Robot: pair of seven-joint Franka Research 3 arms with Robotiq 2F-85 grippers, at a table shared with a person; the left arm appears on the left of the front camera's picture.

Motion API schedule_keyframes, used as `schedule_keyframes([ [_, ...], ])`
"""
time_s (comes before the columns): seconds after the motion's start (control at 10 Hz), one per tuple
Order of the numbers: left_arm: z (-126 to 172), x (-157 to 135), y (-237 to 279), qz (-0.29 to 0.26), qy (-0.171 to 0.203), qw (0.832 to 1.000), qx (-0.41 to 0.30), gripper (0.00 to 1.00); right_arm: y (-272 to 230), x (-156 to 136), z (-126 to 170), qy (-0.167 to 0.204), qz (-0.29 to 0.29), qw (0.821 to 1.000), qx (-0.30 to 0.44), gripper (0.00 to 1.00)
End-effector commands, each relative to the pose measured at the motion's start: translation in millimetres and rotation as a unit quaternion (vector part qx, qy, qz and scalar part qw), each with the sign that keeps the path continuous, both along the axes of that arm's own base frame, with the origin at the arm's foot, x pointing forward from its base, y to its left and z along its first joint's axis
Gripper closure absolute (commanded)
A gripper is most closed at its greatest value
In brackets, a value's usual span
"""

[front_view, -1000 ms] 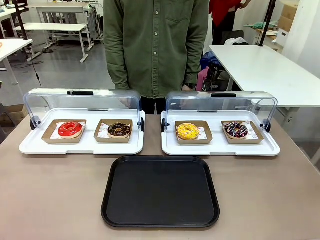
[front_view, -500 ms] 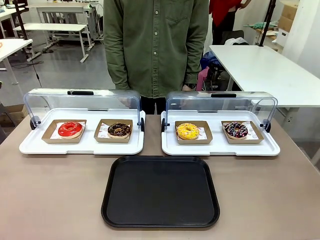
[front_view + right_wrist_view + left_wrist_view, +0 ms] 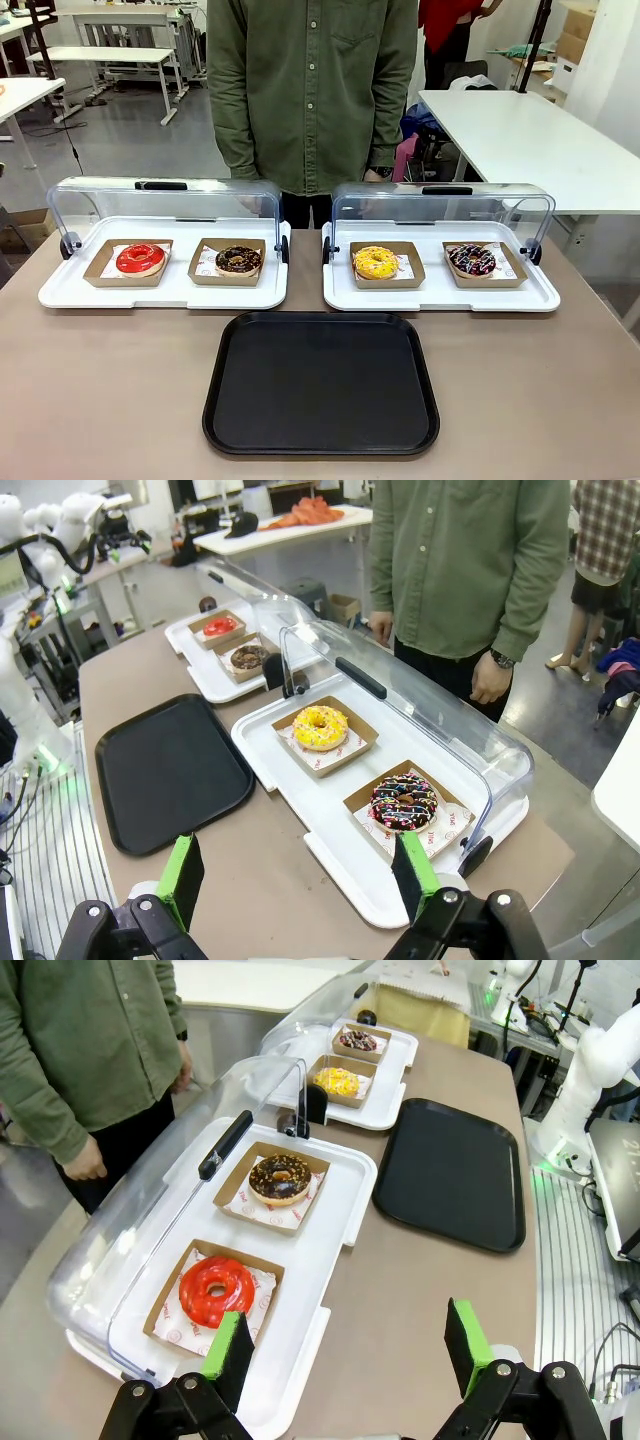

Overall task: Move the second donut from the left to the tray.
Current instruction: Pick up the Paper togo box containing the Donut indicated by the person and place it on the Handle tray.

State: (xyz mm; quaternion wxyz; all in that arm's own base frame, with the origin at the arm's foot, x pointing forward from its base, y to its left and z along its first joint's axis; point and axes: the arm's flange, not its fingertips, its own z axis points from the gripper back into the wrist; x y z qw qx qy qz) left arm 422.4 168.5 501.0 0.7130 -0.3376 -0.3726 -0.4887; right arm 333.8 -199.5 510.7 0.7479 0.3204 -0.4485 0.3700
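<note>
No change over the last second. Seen from the front, the second donut lies in its box exactly where it was. The black tray keeps its place on the worktop, and the person at the far side holds the same pose. Nothing else shifts.

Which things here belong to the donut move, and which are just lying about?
Job: chocolate-brown donut, its cardboard box, black tray, left gripper, right gripper, both open.
Lying about: red-iced donut, yellow donut, drizzled donut, right-hand white tray.
</note>
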Motion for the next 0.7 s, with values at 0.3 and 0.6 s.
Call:
schedule_keyframes([
  [0.3, 1.7, -1.4, 0.0, -0.004, -0.002, 1.0, -0.004, 0.0, -1.6, 3.1, 1.5, -0.016, 0.005, 1.0, 0.002, 0.0],
  [0.6, 1.7, -1.4, 0.0, -0.004, -0.002, 1.0, -0.004, 0.0, -1.6, 3.1, 1.5, -0.016, 0.005, 1.0, 0.002, 0.0],
])
